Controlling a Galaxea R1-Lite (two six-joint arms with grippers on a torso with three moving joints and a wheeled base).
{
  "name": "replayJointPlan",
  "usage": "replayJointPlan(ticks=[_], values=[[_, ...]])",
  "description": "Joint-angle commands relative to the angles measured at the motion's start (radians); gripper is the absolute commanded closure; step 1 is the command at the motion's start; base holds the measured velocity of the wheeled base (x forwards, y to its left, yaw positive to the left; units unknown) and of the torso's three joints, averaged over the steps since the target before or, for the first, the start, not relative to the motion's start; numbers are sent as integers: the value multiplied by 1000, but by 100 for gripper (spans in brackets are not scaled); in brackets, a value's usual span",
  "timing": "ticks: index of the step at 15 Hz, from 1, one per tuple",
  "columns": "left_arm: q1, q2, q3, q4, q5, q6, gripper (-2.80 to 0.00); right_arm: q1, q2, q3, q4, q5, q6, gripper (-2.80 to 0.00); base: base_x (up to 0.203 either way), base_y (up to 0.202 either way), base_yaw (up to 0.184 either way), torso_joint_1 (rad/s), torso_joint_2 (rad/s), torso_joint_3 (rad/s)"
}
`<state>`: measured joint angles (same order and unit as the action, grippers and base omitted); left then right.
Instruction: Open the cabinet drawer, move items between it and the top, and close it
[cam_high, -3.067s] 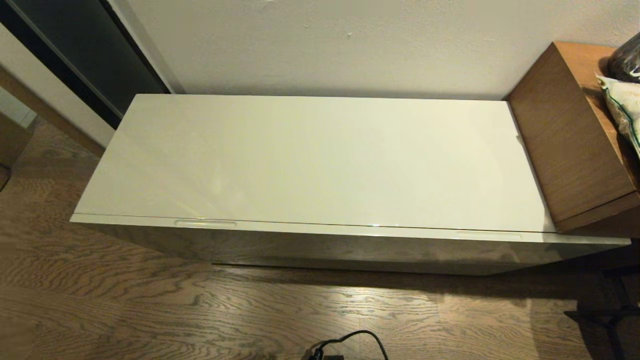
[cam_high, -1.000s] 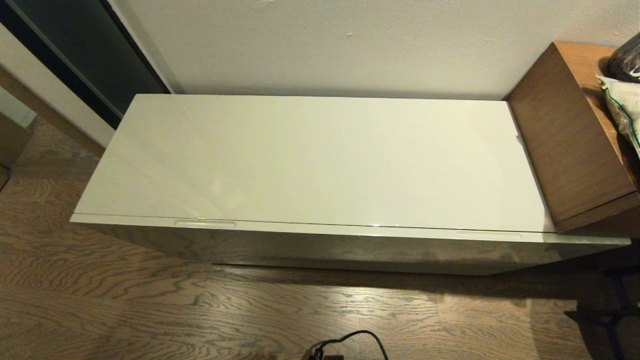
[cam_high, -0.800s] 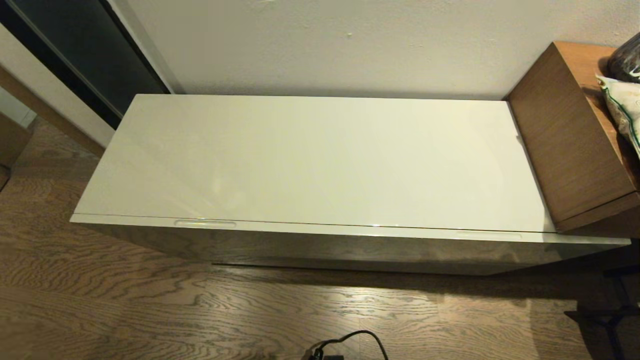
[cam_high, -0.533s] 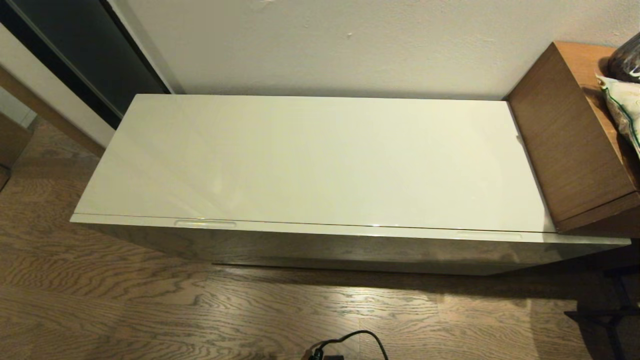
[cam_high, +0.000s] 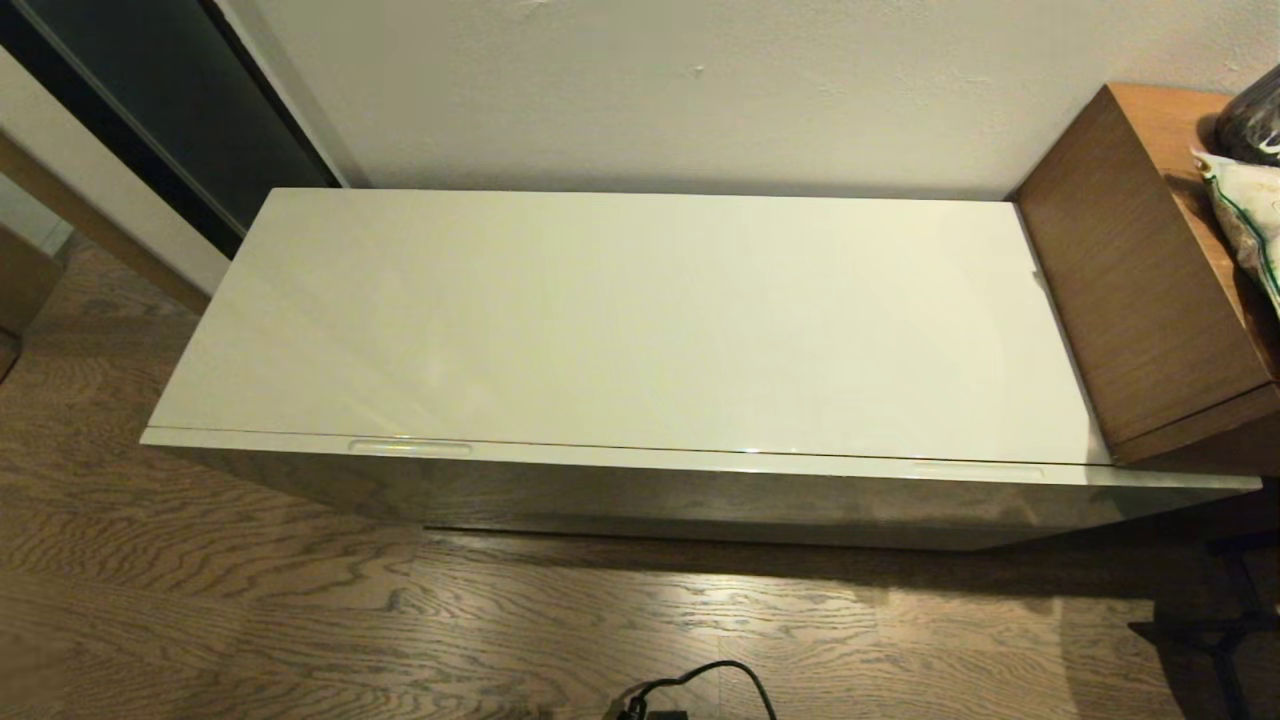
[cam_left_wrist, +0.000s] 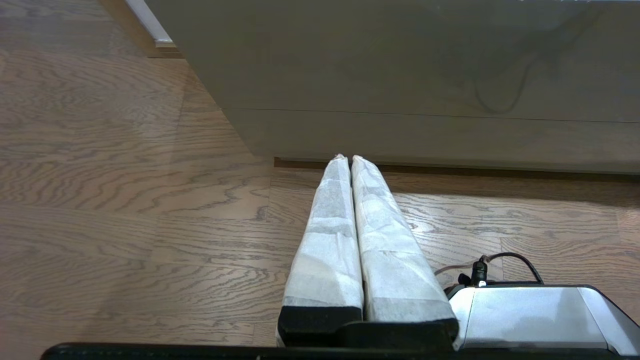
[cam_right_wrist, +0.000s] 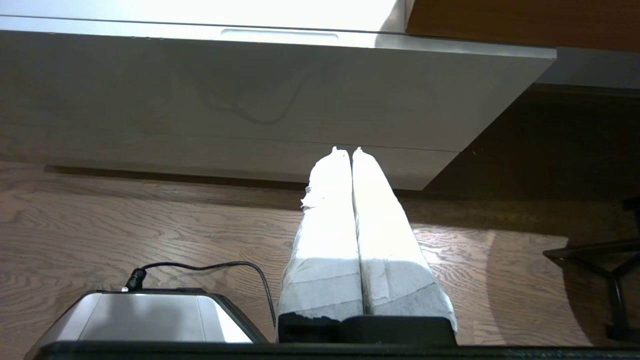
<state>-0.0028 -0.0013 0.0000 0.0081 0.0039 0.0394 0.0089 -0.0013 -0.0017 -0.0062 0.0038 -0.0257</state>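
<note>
The cream-beige top of the low cabinet lies bare. Below it the pale grey-beige cabinet drawer sits pushed in, its glossy front also seen in the left wrist view and the right wrist view. The tissue packet and the slippers are out of view. Neither arm shows in the head view. My left gripper is shut and empty, low over the floor before the cabinet's left end. My right gripper is shut and empty, low before its right end.
A taller brown wooden unit abuts the cabinet's right end, with a bag on it. A black cable lies on the wood floor in front. A black metal stand is at the right. A dark doorway is at back left.
</note>
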Motion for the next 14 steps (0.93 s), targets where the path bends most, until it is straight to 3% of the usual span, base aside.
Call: replayJointPlan(ticks=[1, 14], values=[[-2, 1, 0, 0, 1, 1, 0, 0, 1, 0, -1, 1, 0, 0, 0, 0, 0, 0, 0, 0], [0, 1, 0, 0, 1, 1, 0, 0, 1, 0, 0, 2, -2, 0, 0, 0, 0, 0, 0, 0]])
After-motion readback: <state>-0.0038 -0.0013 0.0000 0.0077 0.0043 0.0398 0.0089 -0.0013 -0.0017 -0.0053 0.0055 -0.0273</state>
